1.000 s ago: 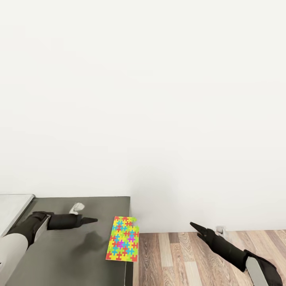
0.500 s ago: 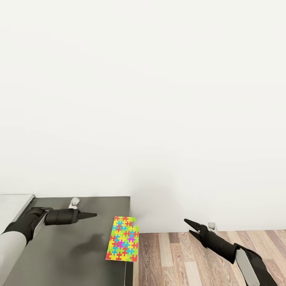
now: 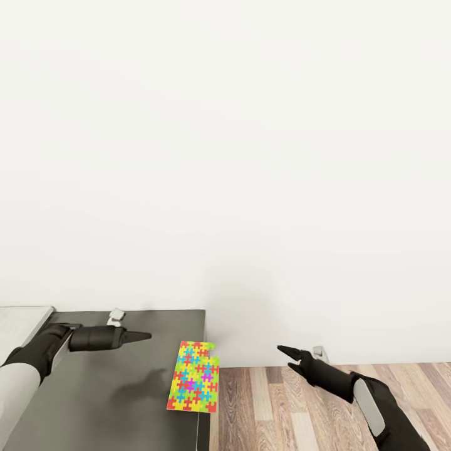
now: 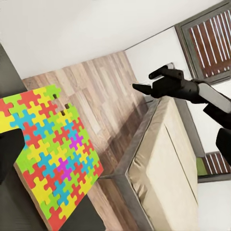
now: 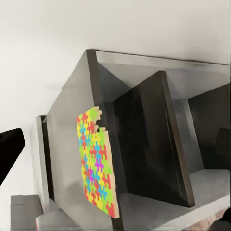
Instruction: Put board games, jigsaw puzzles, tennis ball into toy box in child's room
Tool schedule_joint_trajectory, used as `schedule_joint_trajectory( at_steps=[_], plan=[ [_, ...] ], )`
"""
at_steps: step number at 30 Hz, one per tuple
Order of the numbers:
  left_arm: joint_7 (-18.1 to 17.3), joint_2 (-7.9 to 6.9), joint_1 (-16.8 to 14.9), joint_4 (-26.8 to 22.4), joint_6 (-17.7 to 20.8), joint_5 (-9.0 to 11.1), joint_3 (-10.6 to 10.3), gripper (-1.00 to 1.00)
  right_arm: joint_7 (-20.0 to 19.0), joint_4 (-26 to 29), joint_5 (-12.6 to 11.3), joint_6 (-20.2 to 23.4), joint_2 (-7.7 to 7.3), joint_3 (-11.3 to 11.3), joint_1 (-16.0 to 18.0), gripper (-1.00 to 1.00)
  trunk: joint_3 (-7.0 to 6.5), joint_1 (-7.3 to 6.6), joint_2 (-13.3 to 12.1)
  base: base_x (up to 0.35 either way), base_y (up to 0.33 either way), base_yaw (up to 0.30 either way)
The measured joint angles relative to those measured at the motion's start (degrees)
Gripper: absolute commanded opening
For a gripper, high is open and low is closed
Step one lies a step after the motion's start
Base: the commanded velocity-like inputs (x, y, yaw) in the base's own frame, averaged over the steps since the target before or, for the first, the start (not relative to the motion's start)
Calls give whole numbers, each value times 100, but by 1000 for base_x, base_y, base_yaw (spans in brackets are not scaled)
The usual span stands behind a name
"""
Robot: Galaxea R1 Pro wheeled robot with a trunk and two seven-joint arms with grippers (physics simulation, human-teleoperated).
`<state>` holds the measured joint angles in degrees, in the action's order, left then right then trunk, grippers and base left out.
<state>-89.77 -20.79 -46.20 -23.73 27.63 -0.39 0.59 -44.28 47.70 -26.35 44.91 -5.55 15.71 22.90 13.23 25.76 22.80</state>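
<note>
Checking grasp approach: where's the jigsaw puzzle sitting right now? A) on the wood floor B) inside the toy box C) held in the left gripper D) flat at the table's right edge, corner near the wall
D: the jigsaw puzzle lies flat along the right edge of the dark table, untouched; the left gripper hovers beside it.

We count one jigsaw puzzle (image 3: 193, 376) on one desk (image 3: 113, 401), two claws, left claw (image 3: 145, 337), right claw (image 3: 283, 351), one bed (image 4: 166, 168).
</note>
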Motion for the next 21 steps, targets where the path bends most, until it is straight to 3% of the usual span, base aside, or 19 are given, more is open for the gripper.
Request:
schedule_joint_trajectory(
  at_steps=[8, 15, 21],
  plan=[
    [-1, -10, 0, -7, -13, 42, 1, 100, -5, -940, 149, -268, 95, -109, 524, 100, 0, 0, 0, 0, 0, 0],
    [-1, -18, 0, -8, -15, 49, 17, 100, -6, -1098, 167, -297, 159, -160, 660, 100, 0, -1, 1, 0, 0, 0],
    [-1, -20, 0, -8, -16, 50, 33, 100, 13, -1137, 166, -12, 232, -284, 812, 100, 0, -1, 1, 0, 0, 0]
  ],
)
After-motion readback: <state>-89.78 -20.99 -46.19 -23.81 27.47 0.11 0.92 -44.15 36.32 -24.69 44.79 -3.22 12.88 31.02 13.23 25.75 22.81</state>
